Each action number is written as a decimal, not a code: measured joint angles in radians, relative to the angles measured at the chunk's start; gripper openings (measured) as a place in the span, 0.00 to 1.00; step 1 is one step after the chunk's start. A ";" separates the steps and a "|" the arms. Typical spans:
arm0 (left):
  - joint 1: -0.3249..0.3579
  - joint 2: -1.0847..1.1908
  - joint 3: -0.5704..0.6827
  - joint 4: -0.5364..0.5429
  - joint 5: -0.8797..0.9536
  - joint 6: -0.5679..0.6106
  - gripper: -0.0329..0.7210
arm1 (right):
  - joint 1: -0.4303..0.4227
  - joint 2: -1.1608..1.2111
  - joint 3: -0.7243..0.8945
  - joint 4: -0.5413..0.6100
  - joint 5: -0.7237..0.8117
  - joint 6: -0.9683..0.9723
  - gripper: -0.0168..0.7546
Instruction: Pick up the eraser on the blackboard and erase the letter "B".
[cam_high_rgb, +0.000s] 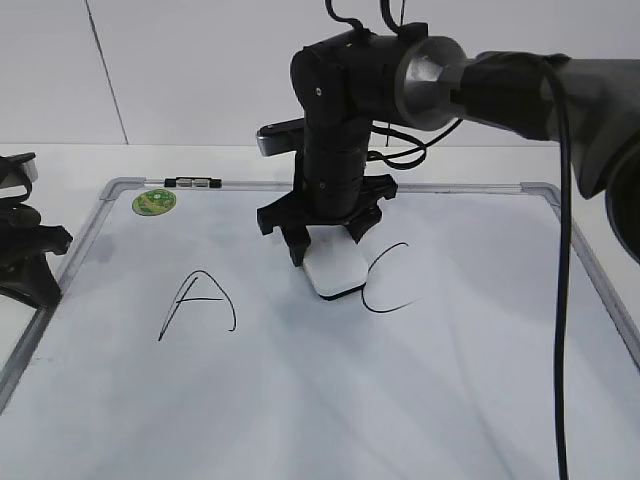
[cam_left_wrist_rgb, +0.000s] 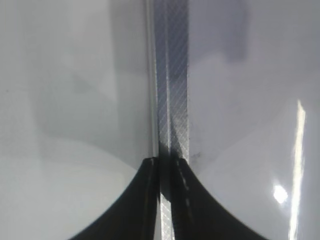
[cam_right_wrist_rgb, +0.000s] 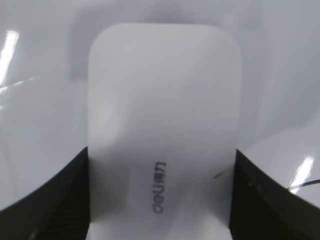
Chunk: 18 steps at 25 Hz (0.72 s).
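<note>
My right gripper (cam_high_rgb: 325, 240) is shut on the white eraser (cam_high_rgb: 336, 268) and presses it flat on the blackboard (cam_high_rgb: 300, 400) between the black "A" (cam_high_rgb: 197, 300) and the black "C" (cam_high_rgb: 388, 280). In the right wrist view the eraser (cam_right_wrist_rgb: 162, 125) fills the space between the two black fingers (cam_right_wrist_rgb: 160, 200), grey mark up. The letter "B" does not show; the spot under the eraser and gripper is hidden. My left gripper (cam_high_rgb: 25, 255) rests at the board's left edge. In the left wrist view its fingers (cam_left_wrist_rgb: 167, 172) are closed together over the grey frame (cam_left_wrist_rgb: 172, 75), holding nothing.
A round green sticker (cam_high_rgb: 154, 203) sits in the board's far left corner. A small black-and-clear marker (cam_high_rgb: 193, 183) lies on the top frame. A black cable (cam_high_rgb: 562, 300) hangs from the right arm over the board's right side.
</note>
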 joint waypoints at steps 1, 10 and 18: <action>0.000 0.000 0.000 0.000 0.000 0.000 0.10 | 0.000 -0.002 0.000 0.000 -0.002 0.000 0.71; 0.000 0.000 0.000 -0.002 0.005 0.000 0.10 | 0.005 -0.083 -0.011 0.096 0.063 -0.002 0.71; 0.000 0.000 0.000 -0.002 0.003 0.000 0.10 | -0.005 -0.271 -0.028 0.042 0.071 0.039 0.71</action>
